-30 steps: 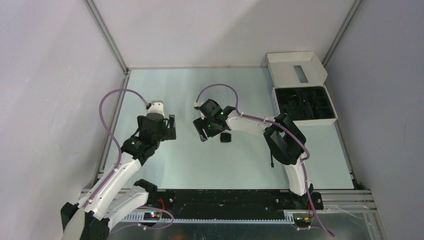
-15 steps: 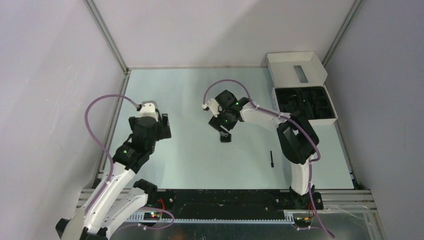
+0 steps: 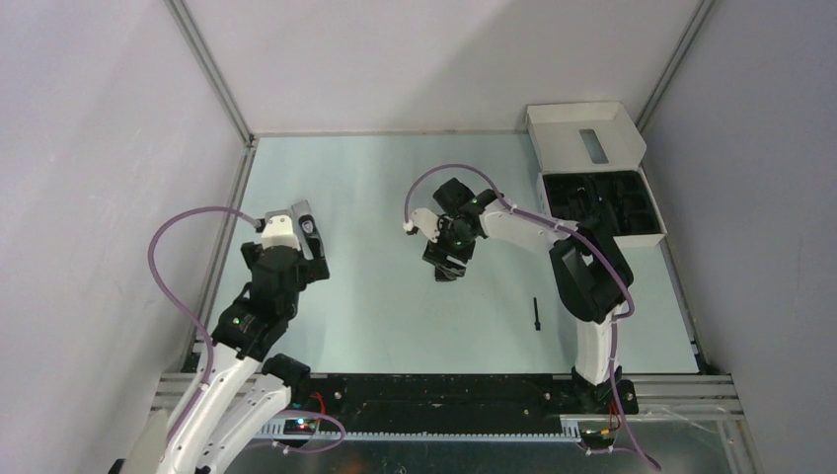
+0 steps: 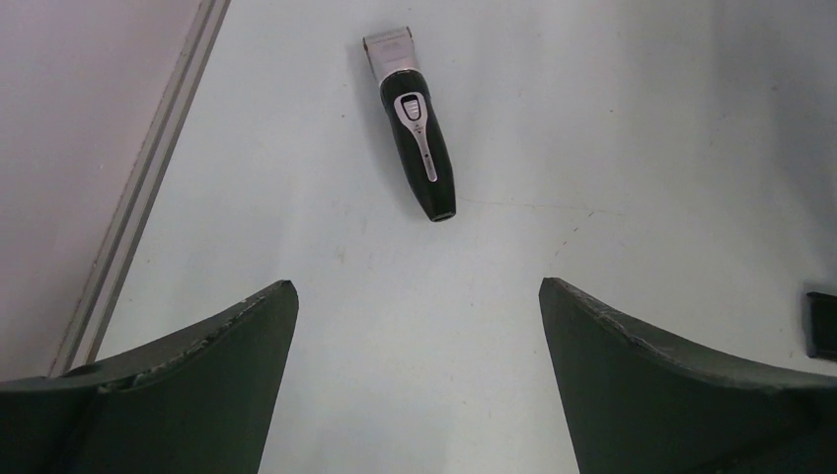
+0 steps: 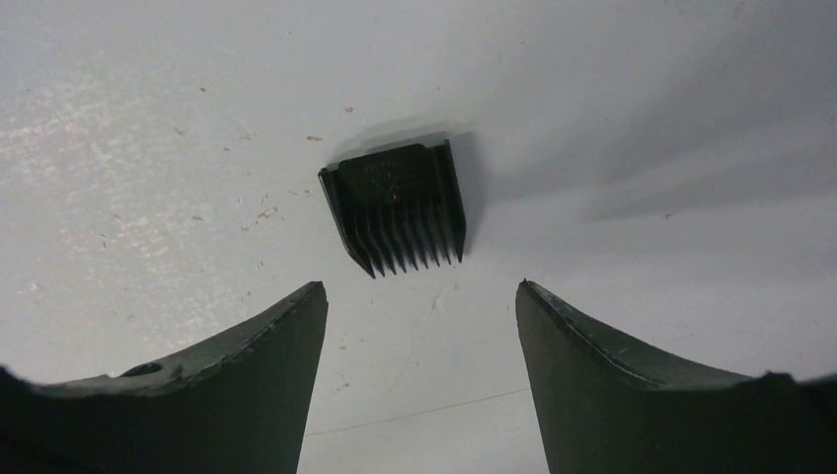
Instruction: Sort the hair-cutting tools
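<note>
- Right wrist view has the right hand (image 5: 420, 288) spread wide and empty, poised above the comb attachment (image 5: 395, 205), which lies flat on the tabletop (image 5: 642, 118) just ahead of the fingertips, teeth pointing back toward the hand.
- The comb sits slightly skewed and a little left of the gap's middle. If the hand comes straight down and closes, the left finger will likely touch first and shove or spin the light piece instead of pinching it.
- It is low and thin, so a shallow grip may catch only the tapered teeth and let it pop out, while too deep a descent would jam the fingertips into the tabletop.
- The left hand (image 4: 417, 286) is also fully spread and holds nothing. The hair clipper (image 4: 418, 148) lies well ahead of it, near the tabletop's left rail, so it adds little risk for now.
- Compared with a second ago in the top view, the right hand (image 3: 449, 249) has swung from left of the comb to over it, its forearm moving clear of the thin stick brush (image 3: 536, 314), and the left arm has risen a little and shifted slightly left.
</note>
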`<move>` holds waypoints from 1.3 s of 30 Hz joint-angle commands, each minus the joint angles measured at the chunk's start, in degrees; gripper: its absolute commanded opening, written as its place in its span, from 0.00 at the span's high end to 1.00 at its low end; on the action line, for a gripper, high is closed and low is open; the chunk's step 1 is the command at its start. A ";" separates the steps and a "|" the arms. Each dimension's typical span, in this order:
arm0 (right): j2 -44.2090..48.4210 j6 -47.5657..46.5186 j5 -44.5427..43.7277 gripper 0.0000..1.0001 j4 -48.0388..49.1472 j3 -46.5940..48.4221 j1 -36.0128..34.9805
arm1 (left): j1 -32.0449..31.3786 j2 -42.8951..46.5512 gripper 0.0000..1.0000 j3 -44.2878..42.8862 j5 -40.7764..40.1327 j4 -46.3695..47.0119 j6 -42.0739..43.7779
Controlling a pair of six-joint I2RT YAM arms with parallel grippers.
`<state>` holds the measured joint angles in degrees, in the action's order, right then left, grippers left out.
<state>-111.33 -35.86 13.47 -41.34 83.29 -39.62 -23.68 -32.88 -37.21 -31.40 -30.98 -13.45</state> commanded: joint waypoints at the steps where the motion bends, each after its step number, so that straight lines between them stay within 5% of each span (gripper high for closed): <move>1: -1.20 -2.38 2.33 0.26 -0.92 2.13 -0.48 | -0.28 -0.29 0.00 0.41 -2.48 2.96 0.73; 25: -4.95 -1.74 -7.34 0.38 3.37 -0.02 -4.27 | -0.25 -0.52 0.02 1.12 -2.11 3.73 1.24; 33: -1.84 4.10 -7.41 0.67 0.41 -0.79 -3.31 | -0.23 -0.85 0.02 0.75 -1.32 3.52 0.87; 39: 4.30 10.31 -7.32 0.77 0.14 -4.61 -1.49 | -0.26 -1.81 0.02 -0.31 -0.36 3.21 0.50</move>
<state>-113.21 -31.20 6.59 -39.94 80.31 -42.50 -23.68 -34.13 -36.32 -32.38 -29.26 -13.02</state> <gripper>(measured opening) 0.548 0.985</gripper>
